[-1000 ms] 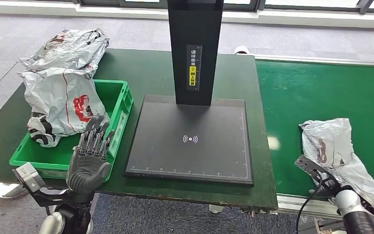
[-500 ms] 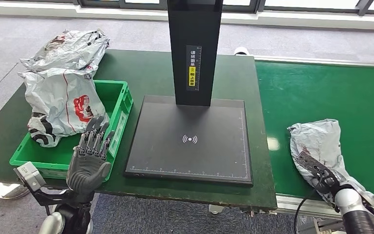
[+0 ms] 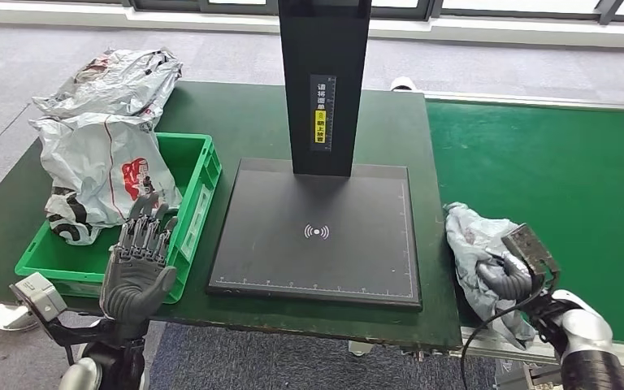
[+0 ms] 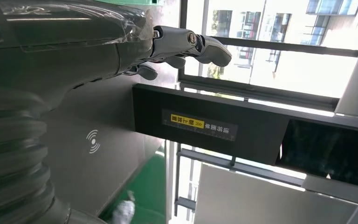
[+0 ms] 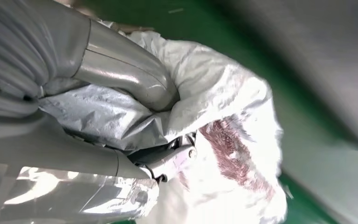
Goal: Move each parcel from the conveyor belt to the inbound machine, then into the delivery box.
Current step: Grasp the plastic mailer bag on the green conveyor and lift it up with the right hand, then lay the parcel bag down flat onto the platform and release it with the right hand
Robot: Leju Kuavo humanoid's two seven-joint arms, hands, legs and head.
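Since a second ago, the right hand (image 3: 510,272) is dragging the crinkled grey bag (image 3: 479,264) from mid-belt to the belt's (image 3: 552,171) near-left edge, fingers bunching its soft film. The left hand (image 3: 136,268) is hovering spread and empty beside the green crate (image 3: 199,195). Lifting before crossing onto the flat black scanner plate (image 3: 317,236) should stop the slack plastic snagging.

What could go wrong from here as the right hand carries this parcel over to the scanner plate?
1. The right hand grips only a bunch of the parcel's loose plastic film, so the bag may slip out or tear.
2. The slack lower part hangs near the conveyor belt's edge and could drag or snag there.
3. The inbound machine's black post stands at the back of the plate; a high swing might clip it.
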